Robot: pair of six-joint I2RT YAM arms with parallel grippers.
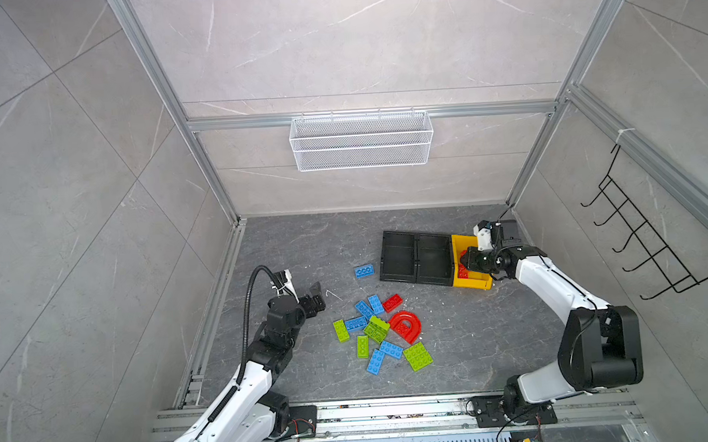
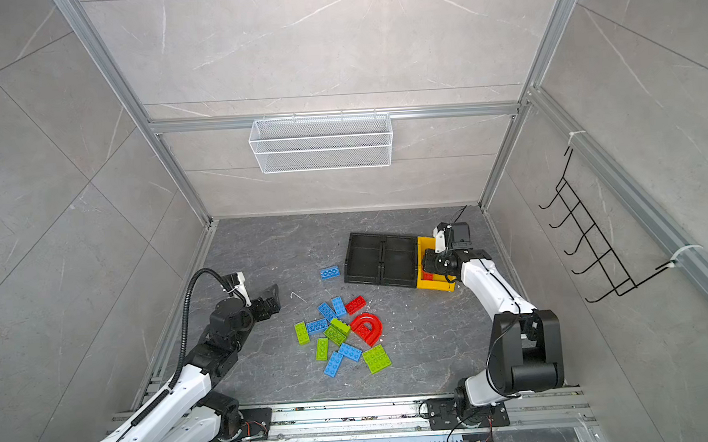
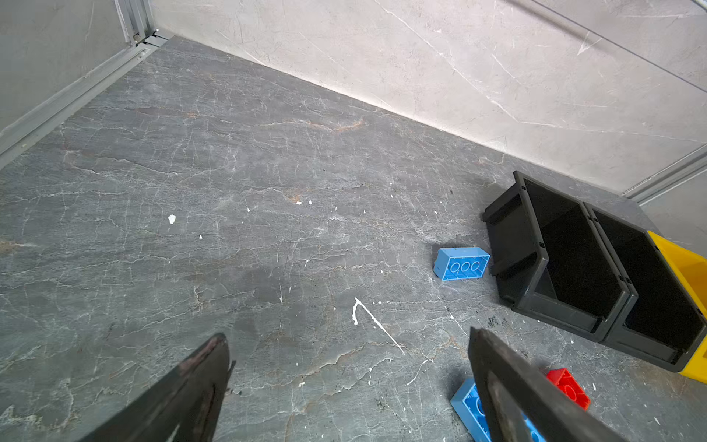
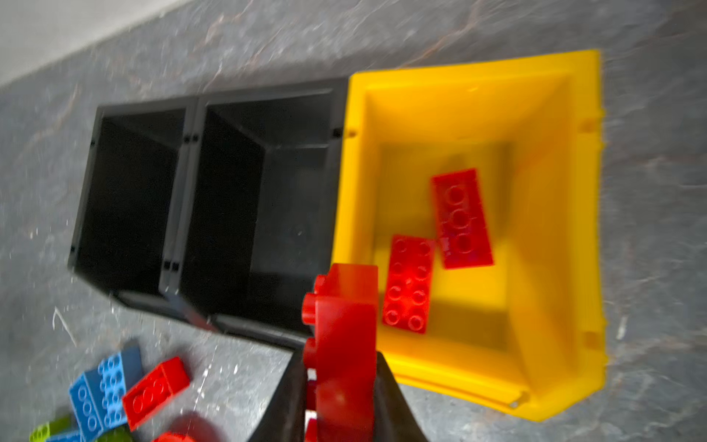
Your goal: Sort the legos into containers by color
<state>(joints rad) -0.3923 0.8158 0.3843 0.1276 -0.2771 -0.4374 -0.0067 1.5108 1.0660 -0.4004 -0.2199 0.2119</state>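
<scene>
Left claw (image 3: 348,336) is spread wide, idle at 9 o'clock of the loose lego pile (image 1: 379,333). Right claw (image 4: 340,382) pinches a red brick (image 4: 344,306) over the 9 o'clock rim of the yellow bin (image 1: 476,283). If I let go now, I reckon it clips that rim and drops into the black bin (image 1: 435,259).

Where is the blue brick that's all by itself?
In both top views the lone blue brick lies on the floor, just left of the black bins, beyond the brick pile.
</scene>
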